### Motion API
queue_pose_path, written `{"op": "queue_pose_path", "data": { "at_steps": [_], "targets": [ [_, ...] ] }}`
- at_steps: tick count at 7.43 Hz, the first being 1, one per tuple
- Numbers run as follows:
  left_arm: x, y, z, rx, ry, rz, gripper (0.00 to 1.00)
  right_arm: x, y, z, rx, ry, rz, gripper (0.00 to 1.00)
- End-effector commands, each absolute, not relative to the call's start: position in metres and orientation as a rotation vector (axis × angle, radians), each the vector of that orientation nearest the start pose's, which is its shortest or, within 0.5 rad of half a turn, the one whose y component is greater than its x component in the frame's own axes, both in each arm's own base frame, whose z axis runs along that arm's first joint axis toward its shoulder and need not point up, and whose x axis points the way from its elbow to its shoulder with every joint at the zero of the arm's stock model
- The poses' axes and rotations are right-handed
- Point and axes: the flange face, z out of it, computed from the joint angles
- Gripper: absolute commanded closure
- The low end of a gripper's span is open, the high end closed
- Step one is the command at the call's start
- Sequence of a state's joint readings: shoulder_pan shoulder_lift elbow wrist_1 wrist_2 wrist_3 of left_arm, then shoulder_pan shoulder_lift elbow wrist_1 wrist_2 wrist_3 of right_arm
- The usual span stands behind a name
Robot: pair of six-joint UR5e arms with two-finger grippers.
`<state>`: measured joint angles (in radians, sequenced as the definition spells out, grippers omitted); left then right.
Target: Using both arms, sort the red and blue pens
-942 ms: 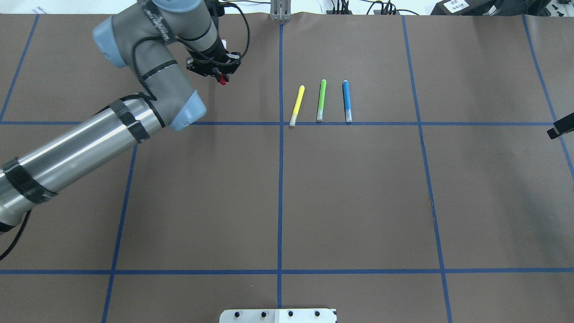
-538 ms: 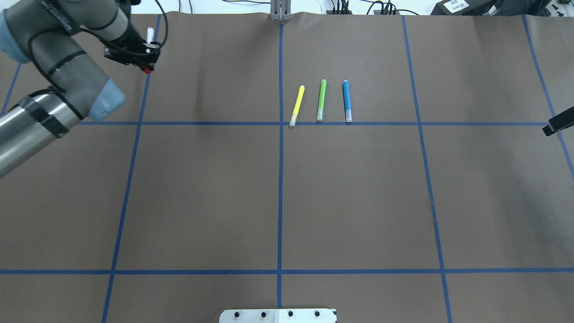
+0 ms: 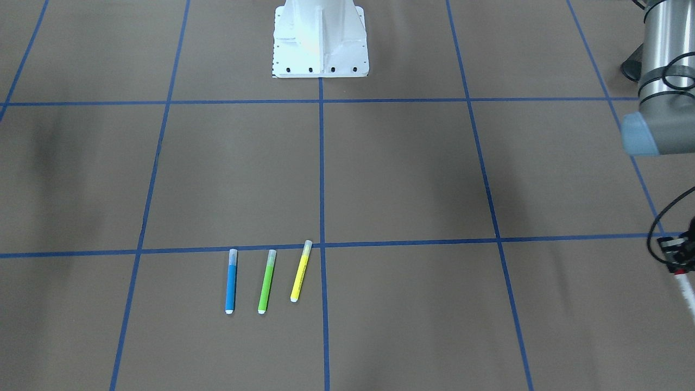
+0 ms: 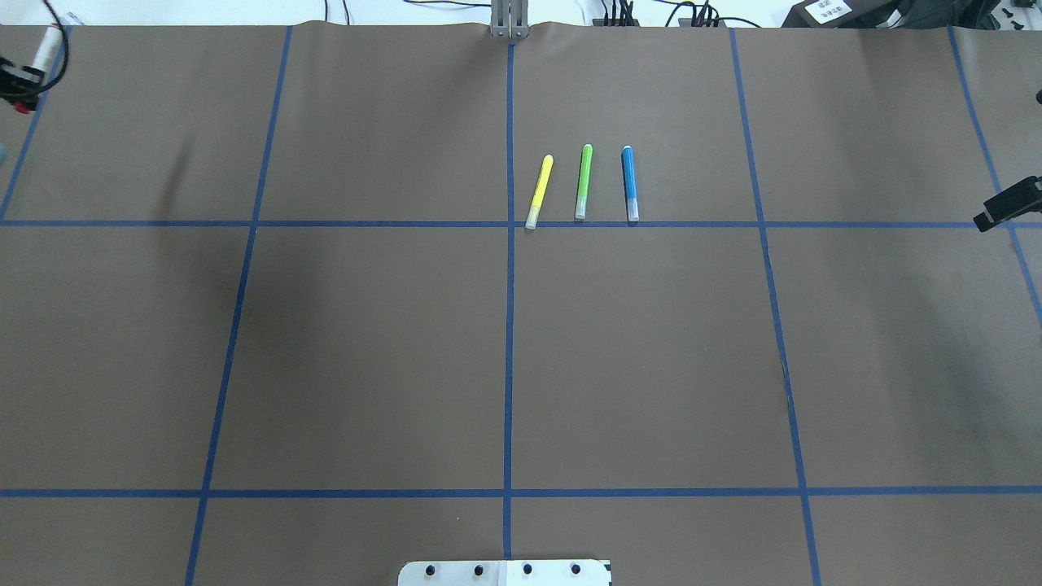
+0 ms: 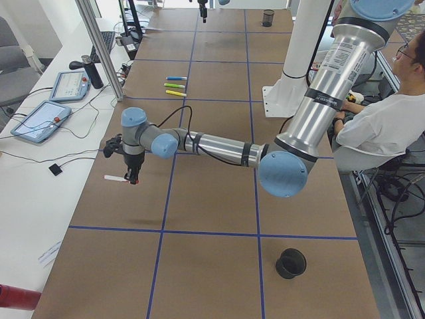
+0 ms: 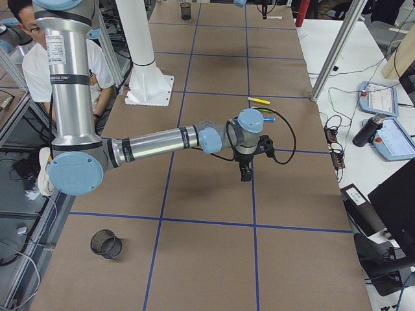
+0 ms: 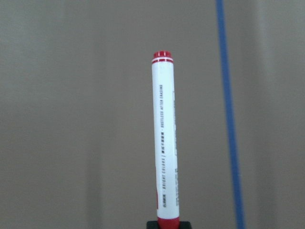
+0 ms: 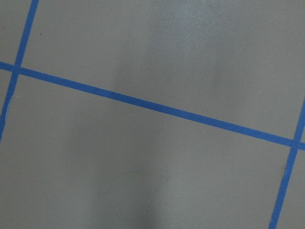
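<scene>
The red pen [image 7: 165,138], a white barrel with red ends, juts out of my left gripper [image 4: 18,83], which is shut on its capped end. That gripper hovers over the table's far left corner [image 5: 131,174]; it is also at the right edge of the front view [image 3: 676,260]. The blue pen [image 4: 629,183] lies flat right of centre, in a row with two other markers [image 3: 231,281]. My right gripper [image 4: 1005,205] shows only partly at the right edge, well away from the blue pen. Whether it is open or shut does not show.
A green marker [image 4: 584,182] and a yellow marker [image 4: 540,192] lie just left of the blue pen. A black mesh cup [image 5: 291,263] stands near the left end and another [image 6: 106,243] near the right end. A person [image 5: 385,119] sits behind the white robot base [image 3: 320,38].
My left arm has swung far to the left with the red pen, from near the table's middle to the left edge. My right gripper has crept slightly inward from the right edge.
</scene>
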<state>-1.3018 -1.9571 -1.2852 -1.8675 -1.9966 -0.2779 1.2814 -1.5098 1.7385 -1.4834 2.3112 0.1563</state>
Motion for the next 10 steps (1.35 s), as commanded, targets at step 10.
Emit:
{"op": "queue_pose_path", "data": {
  "at_steps": [10],
  "targets": [
    [-0.162, -0.407, 0.783, -0.398, 0.515, 0.042, 1.00, -0.112, -0.546, 0.520, 0.165, -0.698, -0.238, 0.00]
  ]
}}
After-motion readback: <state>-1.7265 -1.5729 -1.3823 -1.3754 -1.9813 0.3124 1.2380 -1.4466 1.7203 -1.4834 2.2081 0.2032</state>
